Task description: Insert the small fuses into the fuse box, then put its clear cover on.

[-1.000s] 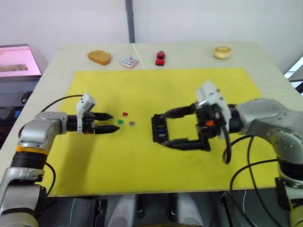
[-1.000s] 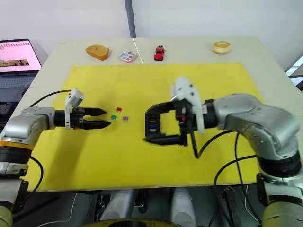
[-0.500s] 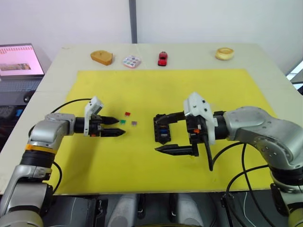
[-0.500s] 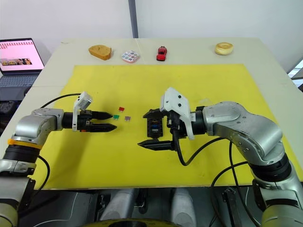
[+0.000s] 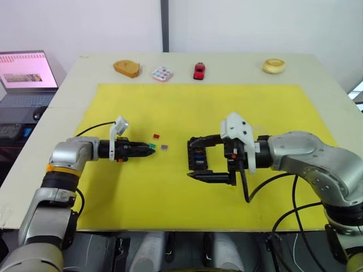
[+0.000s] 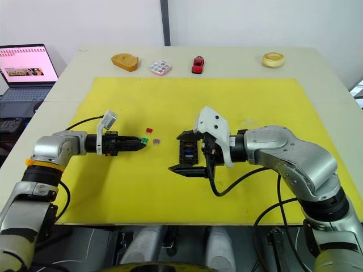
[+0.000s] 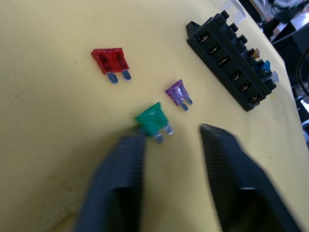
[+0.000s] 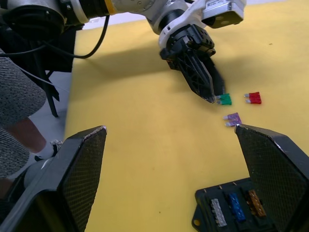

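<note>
Fuse box (image 5: 197, 159) rests on yellow mat (image 5: 170, 107) covering table (image 5: 238, 62).

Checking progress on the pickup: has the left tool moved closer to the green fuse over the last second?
Yes. The left tool has advanced toward the fuse box; its tips now reach the green fuse, with the jaws closing.

Mat (image 5: 238, 107): plain yellow. Fuse box (image 7: 231, 65): black; seated fuses grey, blue, amber. Loose fuses: red fuse (image 7: 111, 61), purple fuse (image 7: 176, 92), green fuse (image 7: 152, 119). Toy car (image 5: 199, 70): red, at 12 o'clock.
</note>
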Tool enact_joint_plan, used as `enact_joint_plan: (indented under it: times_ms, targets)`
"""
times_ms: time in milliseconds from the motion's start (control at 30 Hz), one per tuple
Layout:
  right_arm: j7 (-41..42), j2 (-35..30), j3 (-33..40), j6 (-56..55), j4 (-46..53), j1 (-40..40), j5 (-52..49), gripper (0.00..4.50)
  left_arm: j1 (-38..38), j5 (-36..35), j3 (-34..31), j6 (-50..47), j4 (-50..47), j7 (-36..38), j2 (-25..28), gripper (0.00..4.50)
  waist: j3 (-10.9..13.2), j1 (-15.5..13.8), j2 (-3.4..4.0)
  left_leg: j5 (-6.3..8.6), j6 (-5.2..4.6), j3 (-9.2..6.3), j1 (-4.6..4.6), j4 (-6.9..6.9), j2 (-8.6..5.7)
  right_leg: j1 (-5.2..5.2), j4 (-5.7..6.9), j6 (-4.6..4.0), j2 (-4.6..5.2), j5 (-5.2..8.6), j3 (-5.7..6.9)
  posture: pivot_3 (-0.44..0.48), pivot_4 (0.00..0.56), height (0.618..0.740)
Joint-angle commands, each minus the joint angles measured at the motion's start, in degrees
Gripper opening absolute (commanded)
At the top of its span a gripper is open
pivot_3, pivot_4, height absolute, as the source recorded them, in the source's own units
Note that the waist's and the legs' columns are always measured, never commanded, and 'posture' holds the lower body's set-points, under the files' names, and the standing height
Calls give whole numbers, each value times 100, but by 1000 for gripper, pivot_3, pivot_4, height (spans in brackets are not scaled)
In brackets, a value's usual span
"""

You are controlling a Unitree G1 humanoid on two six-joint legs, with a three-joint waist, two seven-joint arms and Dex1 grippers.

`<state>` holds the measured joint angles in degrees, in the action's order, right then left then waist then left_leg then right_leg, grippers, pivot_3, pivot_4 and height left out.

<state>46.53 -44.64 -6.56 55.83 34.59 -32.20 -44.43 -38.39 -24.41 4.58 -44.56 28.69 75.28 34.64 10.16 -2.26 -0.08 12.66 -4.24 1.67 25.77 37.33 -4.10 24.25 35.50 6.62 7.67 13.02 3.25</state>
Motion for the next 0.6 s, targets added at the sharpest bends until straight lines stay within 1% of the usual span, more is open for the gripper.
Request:
enact_joint_plan:
  times_ms: [33,167,400,500,600]
  targets:
    - [0,-87,110,-127,56,-28,116,4500,98,24,50,-49,274,-28,-224,88,0,-1,0,0,0,0,0,0,0,0,0,0,0,0,0,0,150,740]
    - [37,-124,146,-119,-7,-14,178,4500,116,5,-143,-26,368,-153,-337,37,-2,-6,1,0,1,0,-5,3,0,-6,2,2,1,-1,0,0,150,740]
    - [147,-238,255,-168,-133,100,214,4500,364,-296,-689,-144,-89,-382,-317,37,-2,15,1,0,1,0,-11,1,1,-9,1,4,2,-2,-2,0,150,740]
    - [-141,-64,439,240,-292,-62,-43,4500,579,-619,-1040,-377,-792,-436,-66,37,-1,31,-1,0,2,0,-9,-2,2,-5,1,4,2,-2,-3,0,150,740]
    - [-305,29,593,711,-441,-260,-389,4500,736,-897,-1279,-628,-1373,-545,97,37,1,108,-3,-1,5,1,-4,-10,3,5,1,4,2,-2,-6,0,150,740]
